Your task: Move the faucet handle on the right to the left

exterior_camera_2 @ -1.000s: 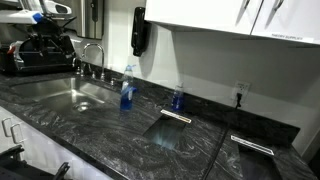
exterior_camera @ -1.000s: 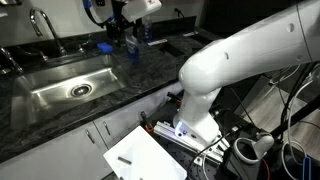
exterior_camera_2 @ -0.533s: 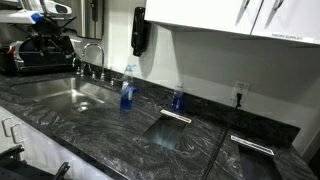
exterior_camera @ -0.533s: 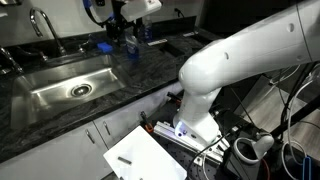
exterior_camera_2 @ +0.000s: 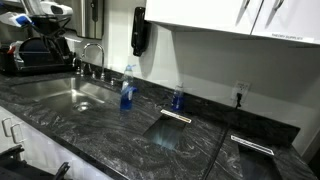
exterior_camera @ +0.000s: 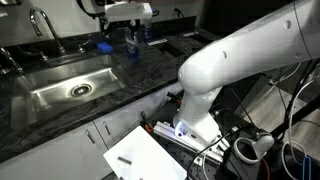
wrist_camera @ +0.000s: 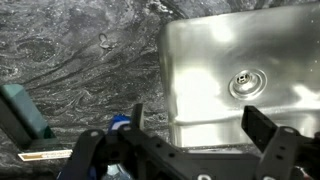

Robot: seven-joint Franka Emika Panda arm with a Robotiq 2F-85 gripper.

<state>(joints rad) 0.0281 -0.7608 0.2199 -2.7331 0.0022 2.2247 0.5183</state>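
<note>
Dark veined stone countertop is seen running along a kitchen wall, with white cabinet fronts fitted below its near edge. In an exterior view, the white robot arm is positioned nearest the camera, in front of the counter at the right, beside a tangle of cables. A stainless steel sink is set into the countertop at the left; its drain is shown from above in the wrist view.

The gripper is held high above the counter by the right side of the basin. Its two black fingers are spread well apart, and nothing is clamped between them.

A blue bottle is stood on the stone near the sink's right corner. A second blue bottle is stood farther right, apart from the first.

Behind the basin, the gooseneck spout is fixed at the far edge of the counter. The faucet handle is located just right of the spout's base — low, small, and well apart from the gripper. Its angle cannot be made out at this size.

On the far wall, a black object is hung beside the white upper cabinets — an outlet is fitted farther right, just above the counter.
</note>
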